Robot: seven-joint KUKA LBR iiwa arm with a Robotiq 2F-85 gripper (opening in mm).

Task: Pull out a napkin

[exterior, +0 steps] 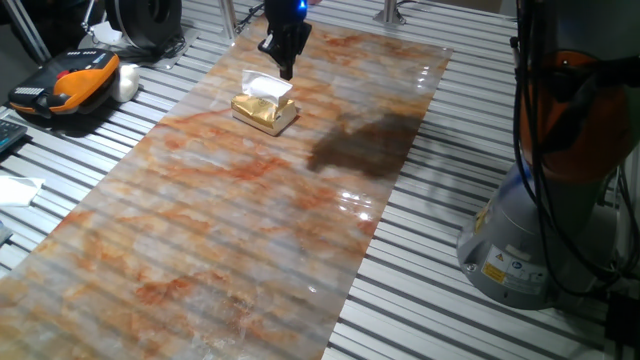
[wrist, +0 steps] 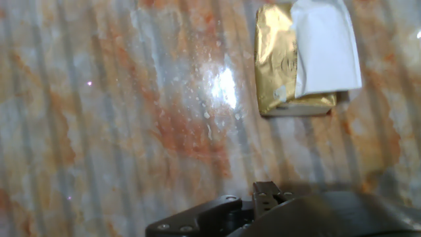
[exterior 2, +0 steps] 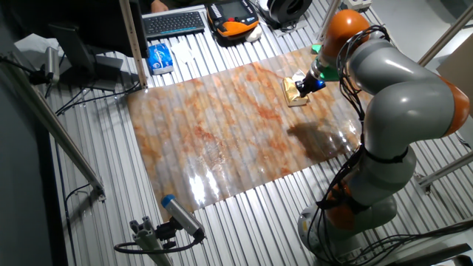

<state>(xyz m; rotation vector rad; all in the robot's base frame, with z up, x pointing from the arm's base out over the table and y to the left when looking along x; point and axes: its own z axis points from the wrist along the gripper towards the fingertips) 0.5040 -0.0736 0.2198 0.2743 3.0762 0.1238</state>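
Note:
The small gold napkin box (exterior: 265,112) stands at the far end of the marbled mat. A white napkin (exterior: 267,85) sticks out of its top. In the hand view the napkin (wrist: 325,49) lies over the right part of the box (wrist: 276,62) and reaches past its edge. My gripper (exterior: 286,68) hangs well above the box and the napkin. Its fingers come together to a point with nothing between them. In the other fixed view the gripper (exterior 2: 303,83) is over the box (exterior 2: 293,96). The hand view shows the hand's dark base.
The marbled mat (exterior: 230,230) covers the slatted table. An orange and black device (exterior: 70,85) and a white sheet (exterior: 18,188) lie off the mat at the left. The robot's grey base (exterior: 540,230) stands at the right.

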